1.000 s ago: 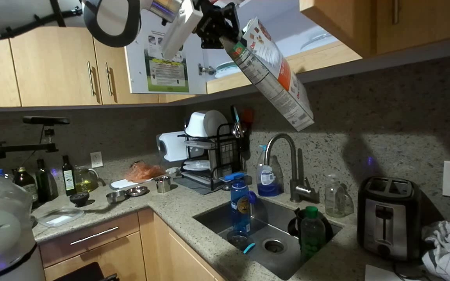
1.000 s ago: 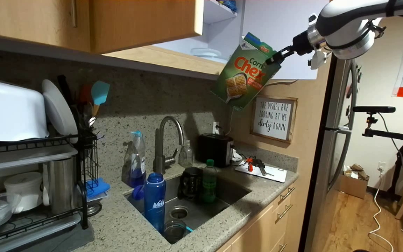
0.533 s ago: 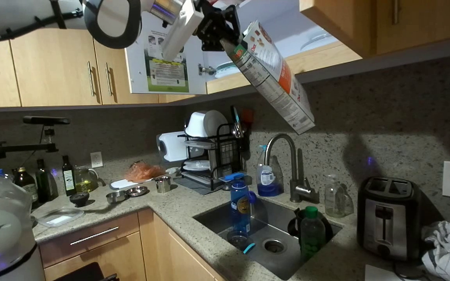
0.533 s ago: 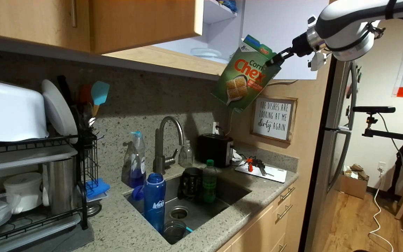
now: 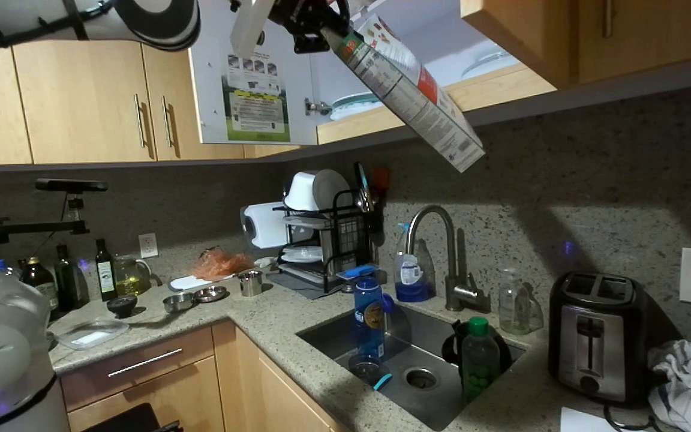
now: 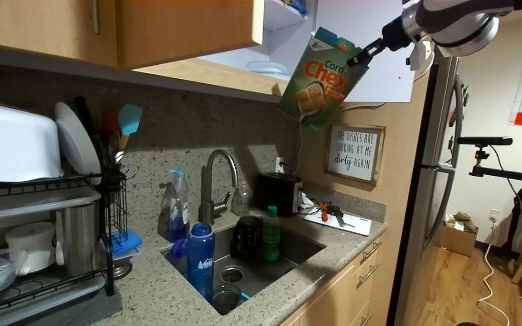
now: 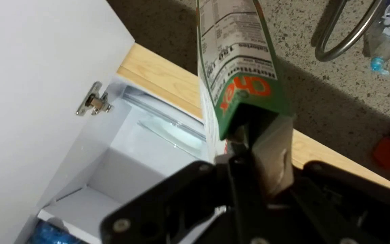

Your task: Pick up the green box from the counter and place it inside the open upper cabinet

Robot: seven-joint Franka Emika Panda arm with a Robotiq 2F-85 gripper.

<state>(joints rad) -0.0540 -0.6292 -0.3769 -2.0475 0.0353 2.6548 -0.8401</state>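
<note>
The green box [image 6: 317, 86], a Corn Chex carton, hangs tilted in the air in front of the open upper cabinet [image 6: 224, 78]. Its top edge is pinched by my gripper [image 6: 357, 59], which is shut on it; the rest slants down over the sink. In an exterior view the carton's narrow printed side [image 5: 408, 99] shows, its lower end below the cabinet's wooden bottom edge [image 5: 501, 89]. The wrist view has the box [image 7: 237, 51] reaching away from dark, blurred fingers, with the pale cabinet interior beside it. Far below lies the speckled counter [image 5: 267, 324].
Open cabinet doors flank the opening: a white-faced one [image 6: 379, 86] near the arm and a wooden one [image 6: 188, 31] opposite. Dishes [image 6: 266, 68] sit inside the cabinet. Underneath are the faucet [image 5: 441, 240], the sink with bottles, a toaster [image 5: 597, 336] and a dish rack [image 6: 39, 181].
My gripper and the held box have risen, most of it in the last half second. The carton's lower end is now higher above the faucet. The grip on it looks the same.
</note>
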